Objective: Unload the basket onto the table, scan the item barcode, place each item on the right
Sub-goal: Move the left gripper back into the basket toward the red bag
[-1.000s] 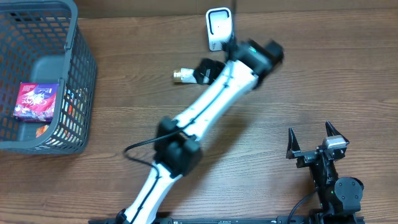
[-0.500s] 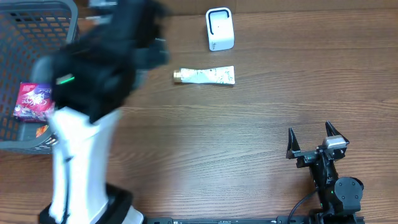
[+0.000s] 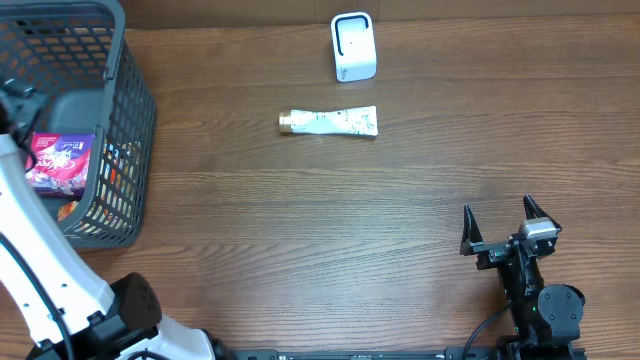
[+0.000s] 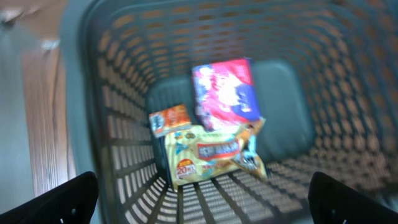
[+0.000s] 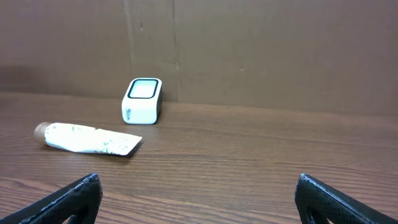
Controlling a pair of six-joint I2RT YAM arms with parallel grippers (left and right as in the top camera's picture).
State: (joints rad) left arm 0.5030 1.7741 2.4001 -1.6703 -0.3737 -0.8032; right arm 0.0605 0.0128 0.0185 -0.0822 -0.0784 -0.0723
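Left arm (image 3: pixel 40 250): white links, black joints, black cable. Right arm (image 3: pixel 540 300): black, pointed fingers (image 3: pixel 467 230).

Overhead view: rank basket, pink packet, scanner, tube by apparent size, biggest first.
1. basket, by far the largest.
2. pink packet, partly hidden and lying low in the basket, so this rank is unsure.
3. scanner and tube: too alike to rank. The tube is longer, the scanner wider.

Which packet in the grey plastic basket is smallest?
The orange box left of the pink-and-purple packet in the left wrist view; that packet and the yellow bag are larger.
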